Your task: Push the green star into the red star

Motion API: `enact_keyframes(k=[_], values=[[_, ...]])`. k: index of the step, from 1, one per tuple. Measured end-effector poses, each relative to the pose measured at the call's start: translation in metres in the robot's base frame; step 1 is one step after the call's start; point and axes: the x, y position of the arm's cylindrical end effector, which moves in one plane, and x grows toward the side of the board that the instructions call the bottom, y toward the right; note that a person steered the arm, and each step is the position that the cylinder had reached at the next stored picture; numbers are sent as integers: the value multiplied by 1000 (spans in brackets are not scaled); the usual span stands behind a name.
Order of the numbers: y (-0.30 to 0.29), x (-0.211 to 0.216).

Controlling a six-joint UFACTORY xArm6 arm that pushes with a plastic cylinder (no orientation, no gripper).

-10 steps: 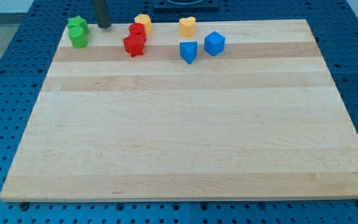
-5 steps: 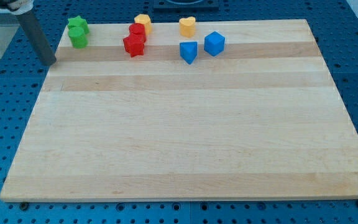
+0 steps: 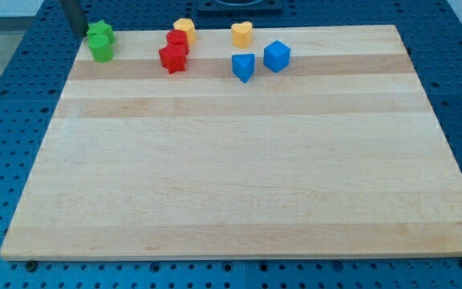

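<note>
1. My tip [image 3: 80,33] sits at the wooden board's [image 3: 239,185] top-left corner, just left of the green star [image 3: 99,33]; I have no jaws, only the rod.
2. The green star hugs the top edge, touching a second green block [image 3: 100,49] just below it.
3. The red star [image 3: 172,58] lies well to the right, a red block [image 3: 176,38] touching it above.
4. Bare board separates the green and red pairs.
5. My count: two green, two red, two yellow [image 3: 184,30] [image 3: 241,34], two blue [image 3: 244,67] [image 3: 277,56].
</note>
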Motion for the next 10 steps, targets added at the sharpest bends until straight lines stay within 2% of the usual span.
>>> enact_keyframes(k=[7,10], values=[[95,7],[102,33]])
